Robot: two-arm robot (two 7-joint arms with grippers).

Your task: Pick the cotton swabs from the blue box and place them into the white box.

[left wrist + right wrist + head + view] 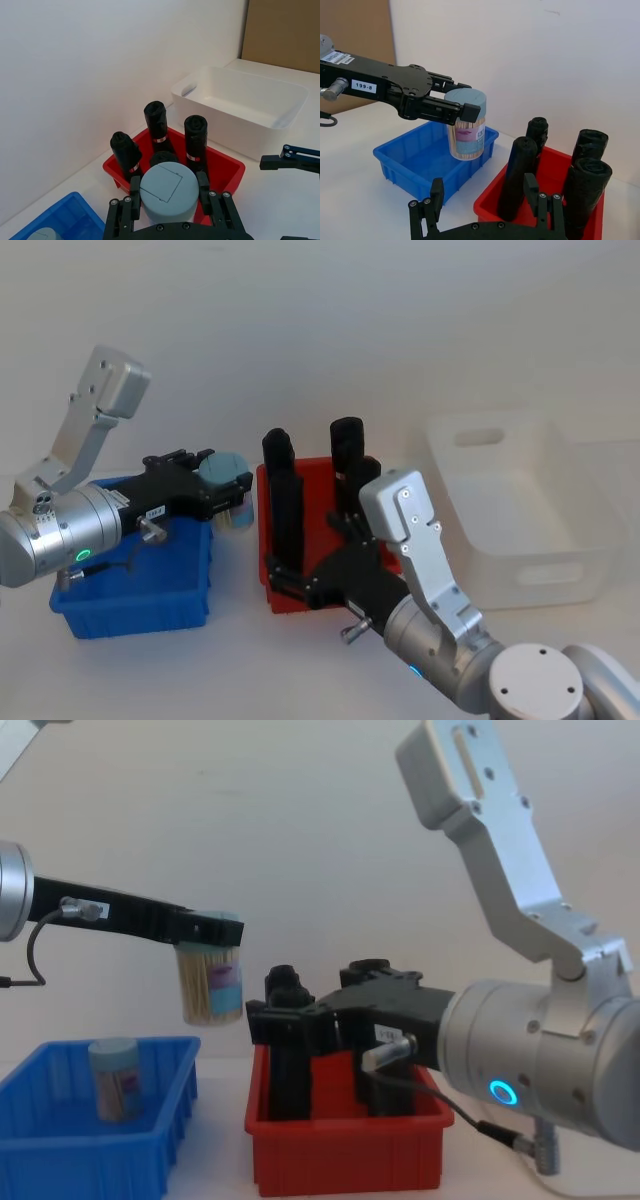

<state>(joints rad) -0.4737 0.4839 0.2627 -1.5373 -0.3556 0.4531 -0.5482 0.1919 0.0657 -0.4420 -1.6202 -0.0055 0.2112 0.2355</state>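
Left gripper [465, 106] clamps the upper wall of a cotton swabs jar [466, 135] in the air above the rim of the blue box [400, 160], while the right gripper [484, 194] hovers, fingers apart, by the red bin [345, 1160]; the jar is probably light, rigid and smooth-sided, and is best pinched just under its lid.

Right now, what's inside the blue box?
One jar of cotton swabs stands inside the blue box. From above, the left arm covers part of its floor.

Red bin [345, 1155], blue box [140, 618], white box [510, 512], black rolls [283, 502].
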